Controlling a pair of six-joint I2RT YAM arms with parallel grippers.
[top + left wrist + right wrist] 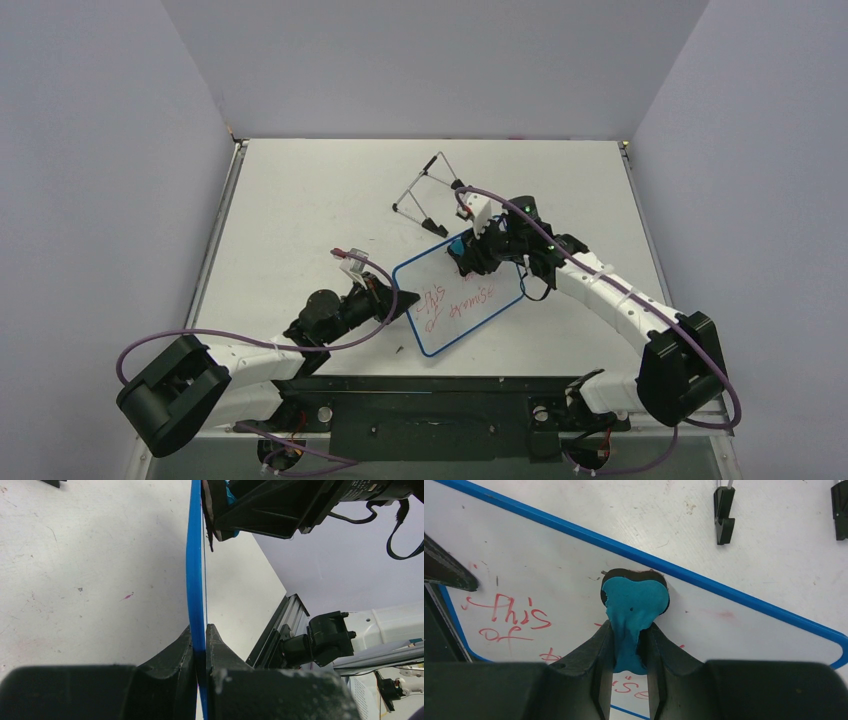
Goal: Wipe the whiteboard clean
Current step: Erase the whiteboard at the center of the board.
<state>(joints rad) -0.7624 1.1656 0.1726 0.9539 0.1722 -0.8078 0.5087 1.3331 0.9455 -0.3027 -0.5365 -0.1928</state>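
The whiteboard (458, 303) is held up off the table, white with a thin blue rim and red handwriting (519, 617) across its face. My left gripper (408, 306) is shut on the board's left rim (196, 580), which runs edge-on between its jaws. A small blue eraser (634, 605) with a dark pad is pinched in my right gripper (630, 632), shut on it. The eraser's pad rests on the board near its far edge (458, 247). A faint red smear (724, 614) shows on the board right of the eraser.
A thin wire easel stand (428, 192) with black feet (723, 515) lies on the table just beyond the board. Grey walls close in the table on three sides. The black base rail (430, 410) runs along the near edge.
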